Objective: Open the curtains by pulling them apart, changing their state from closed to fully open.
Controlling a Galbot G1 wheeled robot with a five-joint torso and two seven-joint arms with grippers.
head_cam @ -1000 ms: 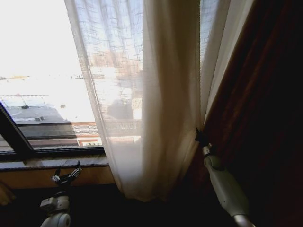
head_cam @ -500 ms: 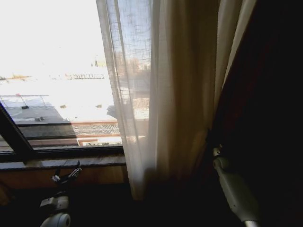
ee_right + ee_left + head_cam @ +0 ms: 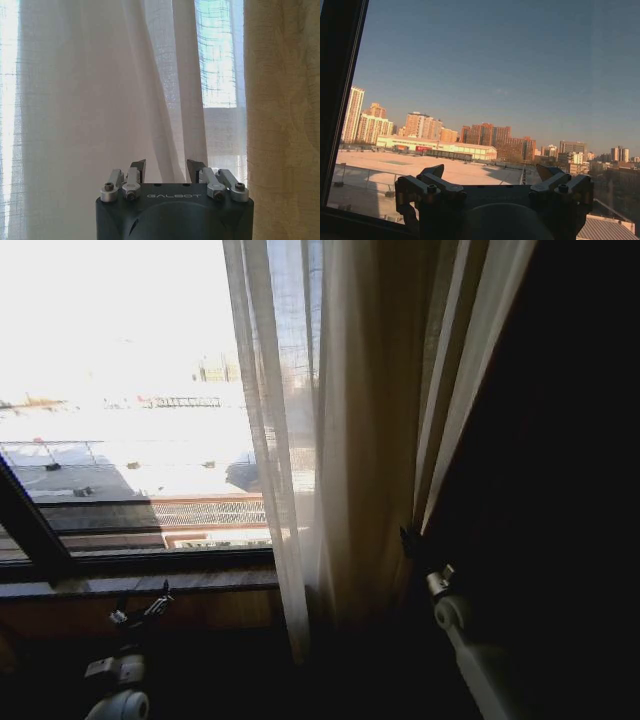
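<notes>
Hanging bunched at the right of the window (image 3: 120, 440), the curtains (image 3: 350, 460) look thin, soft and light, so they will fold and slip; I would pinch a thick pleat low down. My right jaws (image 3: 166, 169) are spread, facing the cloth. The dark drape (image 3: 560, 490) crowds that side. My left jaws (image 3: 490, 180), spread, wait by the clear glass.
</notes>
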